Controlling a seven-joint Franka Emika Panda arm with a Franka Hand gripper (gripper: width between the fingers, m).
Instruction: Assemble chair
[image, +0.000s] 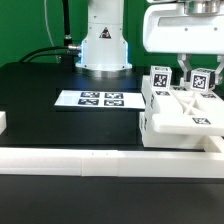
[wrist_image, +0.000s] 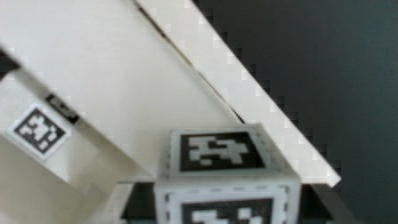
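The chair's white parts lie at the exterior view's right: a flat piece with X-bracing (image: 183, 110) and a small tagged block sitting at its far left corner. My gripper (image: 199, 70) hangs above that assembly and is shut on a second small tagged block, held upright at the assembly's far right corner. In the wrist view this block (wrist_image: 221, 160) fills the middle, its tags facing the camera, with my dark fingers (wrist_image: 137, 203) against its two sides. A white chair piece (wrist_image: 187, 75) runs diagonally behind it, and another tagged part (wrist_image: 39, 128) shows at the side.
The marker board (image: 100, 99) lies flat on the black table (image: 40, 100) in front of the robot base (image: 105, 45). A long white border rail (image: 90, 160) runs along the front edge, with a short white block (image: 3, 122) at the exterior view's left.
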